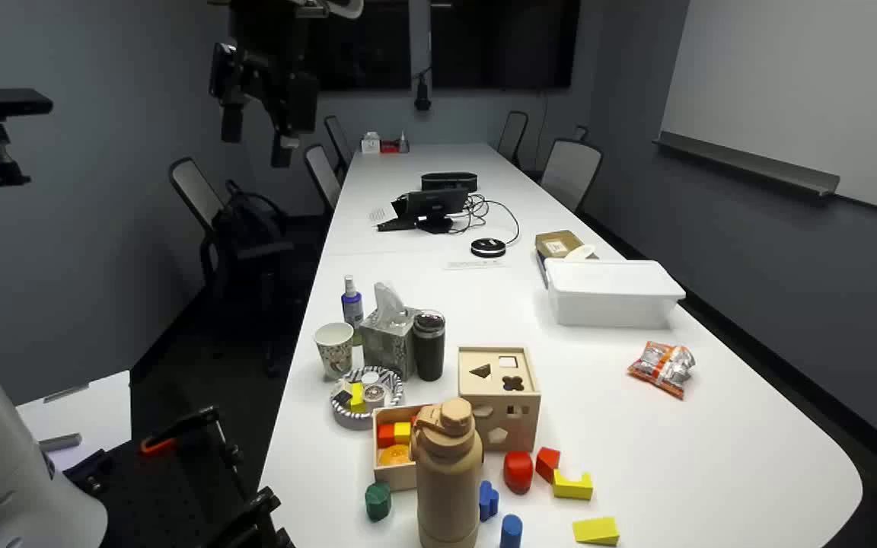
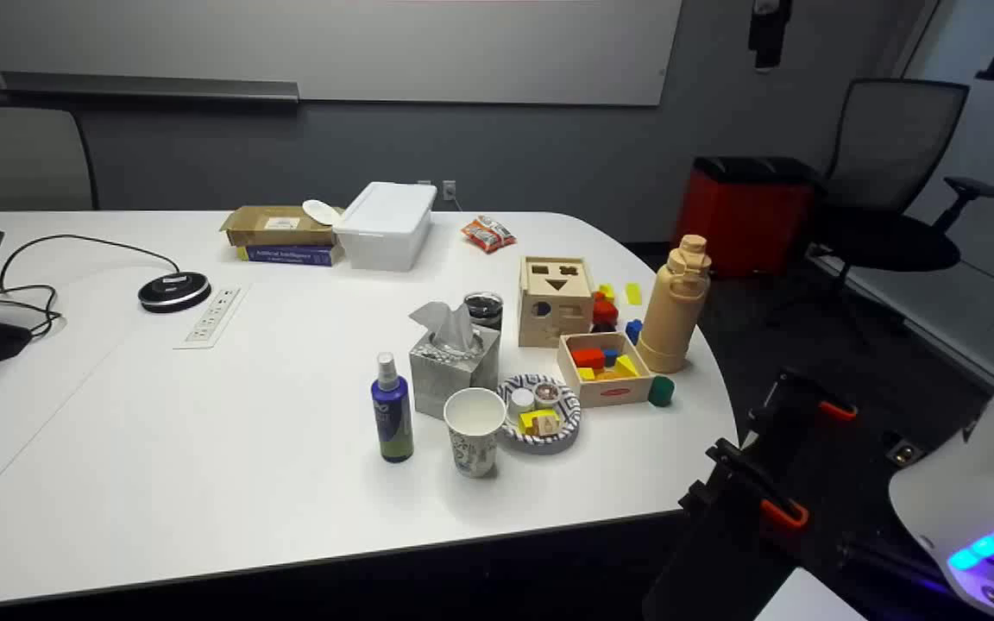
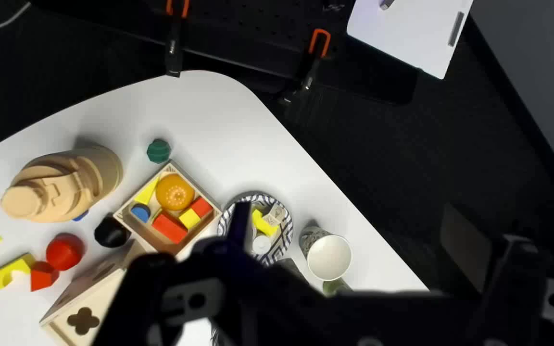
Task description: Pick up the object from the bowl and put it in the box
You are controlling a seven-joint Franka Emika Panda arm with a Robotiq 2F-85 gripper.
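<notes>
My gripper (image 1: 257,144) is open and empty, high above the table; its two dark fingers stand wide apart in the wrist view (image 3: 354,230). The shallow round bowl (image 2: 568,424) has a blue-and-white pattern. It holds a yellow block (image 3: 265,222), a pale wooden piece (image 3: 274,215), a white round cap (image 3: 261,244) and a brown-topped tub (image 2: 547,394). One finger partly hides the bowl in the wrist view. Beside it stands an open wooden box (image 2: 613,395) of coloured blocks. A white lidded box (image 1: 613,306) stands farther off. I cannot tell which box is meant.
A paper cup (image 2: 474,444), spray bottle (image 2: 393,414), tissue box (image 2: 454,371) and black tumbler (image 1: 429,350) crowd round the bowl. A wooden shape cube (image 1: 499,411), beige bottle (image 1: 448,487) and loose blocks stand near the table's end. A snack bag (image 1: 663,367) lies beyond.
</notes>
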